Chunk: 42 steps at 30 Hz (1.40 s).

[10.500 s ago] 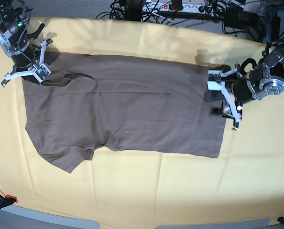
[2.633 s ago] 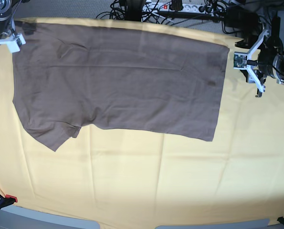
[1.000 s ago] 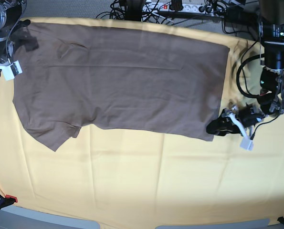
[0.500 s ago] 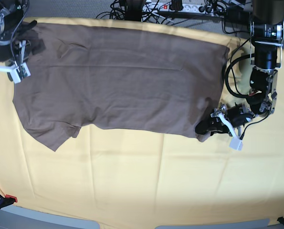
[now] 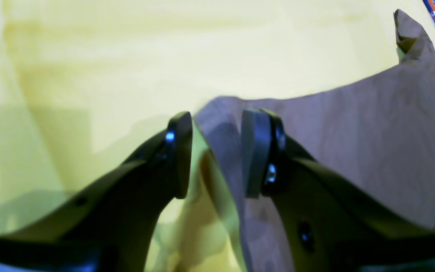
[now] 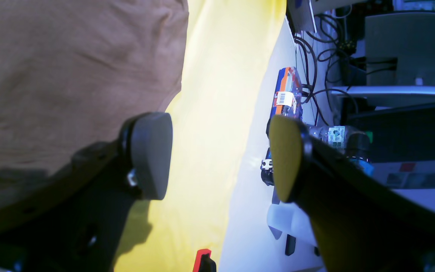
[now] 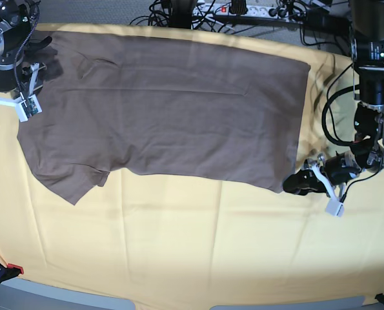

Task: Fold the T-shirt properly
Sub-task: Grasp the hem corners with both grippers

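Reaching low over the table, the left gripper (image 7: pixel 299 183) sits at the near right corner of the T-shirt (image 7: pixel 166 110), its arm dropping from a black column at the right edge of the base view and bending back toward the cloth. The wrist view shows the two dark pads (image 5: pixel 255 153) standing part-way apart with the shirt's hem corner lying flat below and between them, one pad over the fabric and the other over the yellow cloth (image 7: pixel 192 245); the pads do not pinch the fabric. The right gripper (image 7: pixel 11 97) hangs at the far left, beside the shirt's upper sleeve, its jaws spread wide and holding nothing, one grey pad (image 6: pixel 149 153) above the brown fabric and the other out past the cloth's edge.

The T-shirt lies spread flat and unfolded across the far half of the yellow cloth, collar end toward the left, hem toward the right, one short sleeve pointing to the near left. The yellow cloth covers the whole table and shows soft creases. Behind the table runs a tangle of black cables (image 7: pixel 179 13) and a power strip (image 7: pixel 221 9). A red-tipped clamp (image 7: pixel 12 268) grips the near left corner of the table.
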{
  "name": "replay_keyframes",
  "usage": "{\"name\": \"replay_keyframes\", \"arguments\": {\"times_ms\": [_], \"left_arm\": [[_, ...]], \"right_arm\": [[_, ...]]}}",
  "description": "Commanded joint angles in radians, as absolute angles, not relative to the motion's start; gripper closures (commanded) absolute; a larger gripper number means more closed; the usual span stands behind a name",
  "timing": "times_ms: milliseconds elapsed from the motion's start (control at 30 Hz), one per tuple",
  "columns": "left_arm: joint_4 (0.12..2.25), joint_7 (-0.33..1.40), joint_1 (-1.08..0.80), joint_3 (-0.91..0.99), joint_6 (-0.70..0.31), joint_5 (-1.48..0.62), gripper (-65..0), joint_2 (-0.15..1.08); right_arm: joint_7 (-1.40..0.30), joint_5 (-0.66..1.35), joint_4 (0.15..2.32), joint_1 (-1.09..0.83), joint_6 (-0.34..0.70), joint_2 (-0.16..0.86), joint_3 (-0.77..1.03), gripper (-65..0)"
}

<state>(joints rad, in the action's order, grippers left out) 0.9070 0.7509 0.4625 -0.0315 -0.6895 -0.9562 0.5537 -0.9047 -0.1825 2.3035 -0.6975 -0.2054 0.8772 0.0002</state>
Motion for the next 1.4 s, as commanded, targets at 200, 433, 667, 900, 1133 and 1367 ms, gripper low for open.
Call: {"name": "replay_keyframes", "arguments": {"times_ms": [200,433,667,900,1133,1367], "left_arm": [[0.921,0.580,0.491,-0.024,-0.451,-0.721,-24.2,0.541],[0.920,0.650,0.485,-0.028,-0.503,-0.716,-24.2,0.469],[0.921,0.786,0.485,-0.107,-0.632,-0.819,-24.1,0.449],[0.921,0.787,0.489,-0.110,-0.632,-0.820,-23.8,0.457],[0.921,0.728,0.503,-0.110,-0.518,-0.820,0.0,0.474],[0.921,0.727,0.514,-0.110,-0.508,-0.821,0.0,0.474]], "right_arm": [[-0.897,-0.205,2.315,-0.693,-0.216,0.872,0.009,-41.9],[-0.897,-0.206,2.315,-0.693,-0.216,0.872,0.009,-41.9],[-0.897,-0.205,2.315,-0.693,-0.216,0.872,0.009,-41.9],[-0.893,-0.205,2.315,-0.692,-0.216,0.870,0.009,-41.9],[-0.882,-0.205,2.315,-0.686,-0.216,0.863,0.009,-41.9],[-0.859,-0.176,2.315,-0.603,-0.216,0.861,0.009,-41.9]]}}
